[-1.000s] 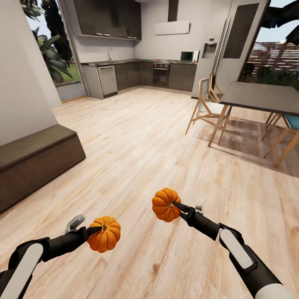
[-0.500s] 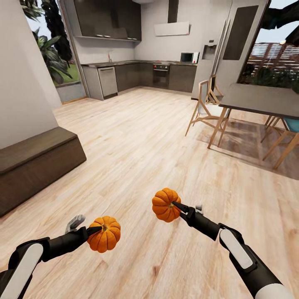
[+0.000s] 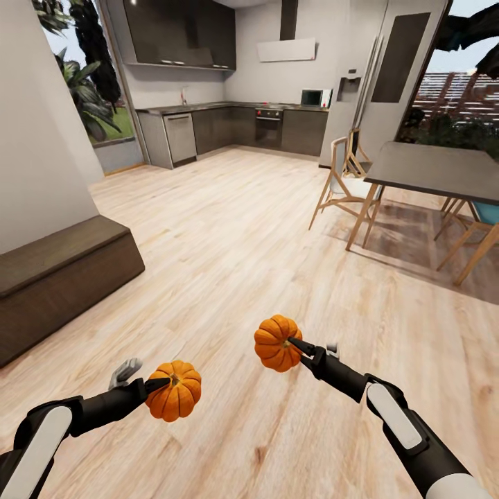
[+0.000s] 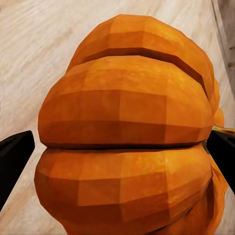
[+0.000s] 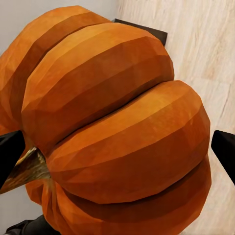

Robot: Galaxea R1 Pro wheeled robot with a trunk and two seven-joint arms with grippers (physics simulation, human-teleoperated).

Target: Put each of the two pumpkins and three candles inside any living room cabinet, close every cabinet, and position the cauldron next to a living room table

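Pale wooden floor (image 3: 229,229) stretched toward a dark kitchen (image 3: 229,121) at the far end, with a dining table (image 3: 436,166) and chairs off to the right and the low dark-brown cabinet (image 3: 59,277) at the left wall. Above the floor, the left end effector (image 3: 154,385) gripped one pumpkin (image 3: 174,400), its fingers clamped on it. The right end effector (image 3: 296,344) held the other pumpkin (image 3: 276,342) likewise, slightly farther forward.

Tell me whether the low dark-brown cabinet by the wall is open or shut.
Shut, as far as visible: the long low dark-brown wooden cabinet shows a flat, unbroken front with no door swung out; its far left end is cut off.
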